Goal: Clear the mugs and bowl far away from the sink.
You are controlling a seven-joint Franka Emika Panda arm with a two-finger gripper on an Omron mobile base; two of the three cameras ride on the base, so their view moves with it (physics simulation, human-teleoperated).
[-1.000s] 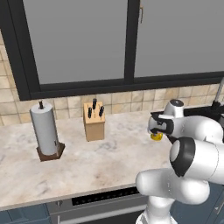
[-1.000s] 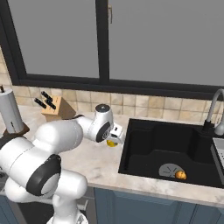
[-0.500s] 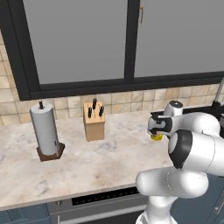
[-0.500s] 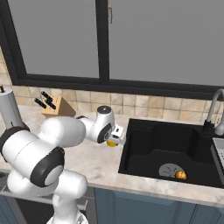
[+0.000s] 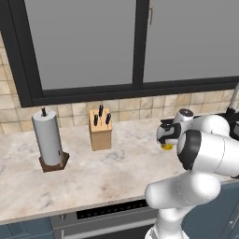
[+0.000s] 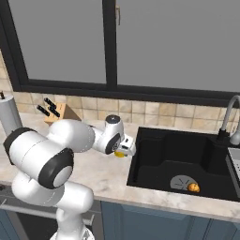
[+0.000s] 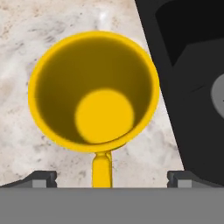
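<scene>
**Gripper above yellow mug beside sink**

Beige marble counter [image 5: 93,172] runs below a dark-framed window and carries all items. From the jaws outward: the gripper [image 7: 107,177] stands fully open and holds nothing; its two finger tips [image 7: 41,178] flank the handle of the yellow mug [image 7: 94,92], seen directly from above. The mug stands upright on the counter, just beside the left edge of the black sink [image 6: 183,159]. Inside the sink, a small orange object [image 6: 192,187] lies near the round drain [image 6: 180,182]. Well left of the sink stand a knife block [image 5: 100,129] and a paper towel roll [image 5: 48,140].
</scene>
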